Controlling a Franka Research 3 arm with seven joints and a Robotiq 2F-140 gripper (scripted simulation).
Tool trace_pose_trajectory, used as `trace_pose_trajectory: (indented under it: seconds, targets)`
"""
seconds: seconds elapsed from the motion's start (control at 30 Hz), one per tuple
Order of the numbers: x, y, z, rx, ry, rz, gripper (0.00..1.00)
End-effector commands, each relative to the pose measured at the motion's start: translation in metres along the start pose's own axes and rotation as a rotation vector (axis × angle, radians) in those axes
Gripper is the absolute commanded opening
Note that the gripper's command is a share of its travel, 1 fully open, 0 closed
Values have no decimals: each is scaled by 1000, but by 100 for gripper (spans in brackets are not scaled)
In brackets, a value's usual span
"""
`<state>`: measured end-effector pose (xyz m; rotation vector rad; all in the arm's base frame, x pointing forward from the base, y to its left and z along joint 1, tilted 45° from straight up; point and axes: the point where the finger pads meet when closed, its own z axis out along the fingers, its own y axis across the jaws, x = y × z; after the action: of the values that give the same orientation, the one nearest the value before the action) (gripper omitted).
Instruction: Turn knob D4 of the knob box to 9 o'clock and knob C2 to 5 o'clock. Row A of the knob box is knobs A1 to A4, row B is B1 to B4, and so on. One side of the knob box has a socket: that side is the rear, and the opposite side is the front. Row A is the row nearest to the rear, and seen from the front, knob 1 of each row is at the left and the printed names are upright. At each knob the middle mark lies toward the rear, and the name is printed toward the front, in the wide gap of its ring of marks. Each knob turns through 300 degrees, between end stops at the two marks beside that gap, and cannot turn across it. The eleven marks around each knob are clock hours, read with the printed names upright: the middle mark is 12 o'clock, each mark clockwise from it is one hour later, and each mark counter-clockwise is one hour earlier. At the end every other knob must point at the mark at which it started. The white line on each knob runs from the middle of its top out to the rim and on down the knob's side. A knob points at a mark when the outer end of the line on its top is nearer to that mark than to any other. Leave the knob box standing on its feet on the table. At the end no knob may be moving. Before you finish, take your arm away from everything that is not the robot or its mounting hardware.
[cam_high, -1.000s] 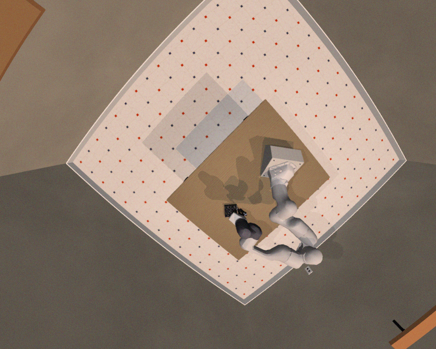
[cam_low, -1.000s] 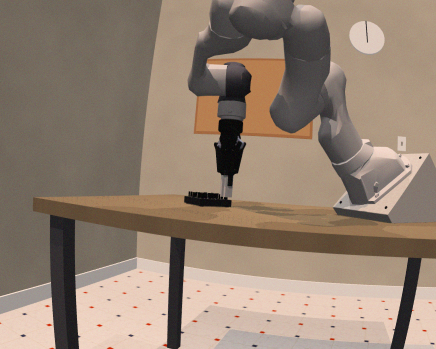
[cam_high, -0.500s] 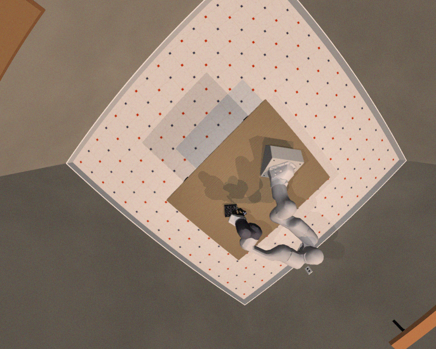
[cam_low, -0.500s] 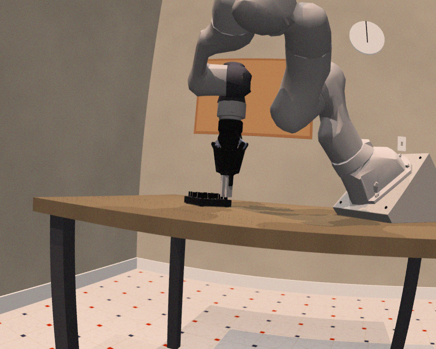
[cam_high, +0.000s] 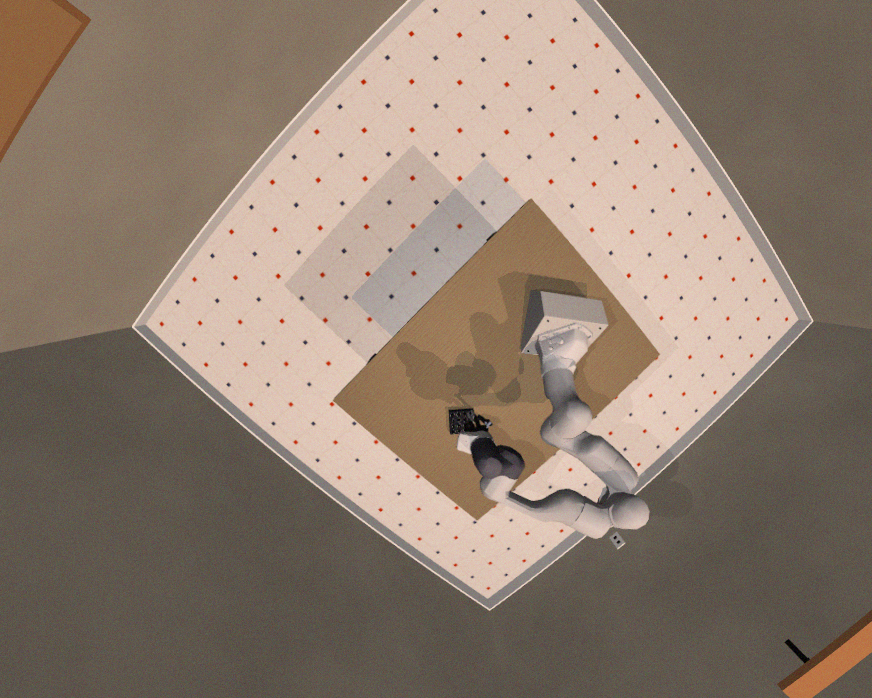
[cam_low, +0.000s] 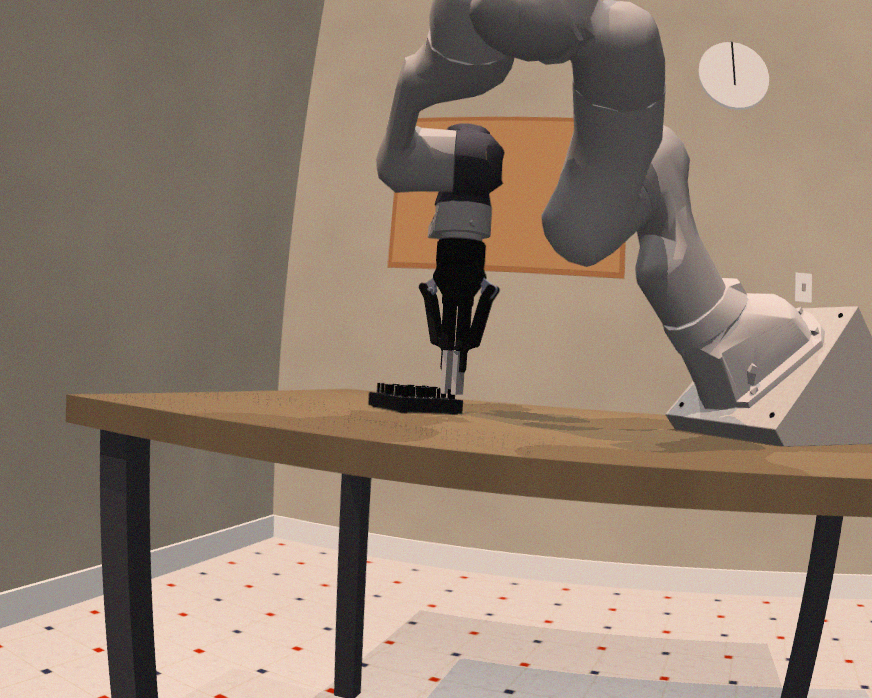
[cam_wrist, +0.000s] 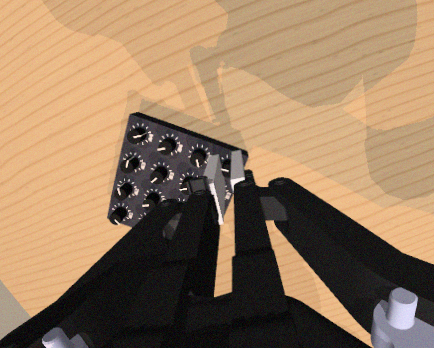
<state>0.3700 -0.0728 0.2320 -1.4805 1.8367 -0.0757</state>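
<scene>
From the top, the knob box (cam_high: 460, 421) (cam_low: 414, 402) (cam_wrist: 149, 153) is a small, dark square on the wooden table (cam_high: 385, 411) (cam_low: 254, 433) (cam_wrist: 50, 150), with the gripper (cam_high: 479, 423) (cam_low: 452, 391) (cam_wrist: 228, 168) overlapping one side.

From the exterior, the box is low, black and flat on the tabletop, stubby knobs rising from it; the gripper points down over its right-hand end.

From the wrist, the box is charcoal, with round black knobs in rows, each visible one bearing a white line and ringed by pale marks (the printed names are too blurred to read). Gripper fingers cover its lower right; they stand nearly together, but whether they grip a knob cannot be told.
</scene>
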Motion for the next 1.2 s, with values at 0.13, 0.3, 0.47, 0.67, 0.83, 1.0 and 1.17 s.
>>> trace_pose_trajectory:
  seconds: [0.13, 0.3, 0.47, 0.67, 0.83, 1.0, 1.17]
  targets:
    - [1, 1, 1, 2, -7, -199, 5]
    - [1, 1, 1, 2, -7, -290, 5]
    - [1, 1, 1, 2, -6, -369, 5]
    - [0, 1, 1, 3, -6, -432, 5]
    - [0, 1, 1, 3, -6, -534, 5]
    - [0, 1, 1, 3, -6, -613, 5]
    - [0, 1, 1, 4, -6, -693, 5]
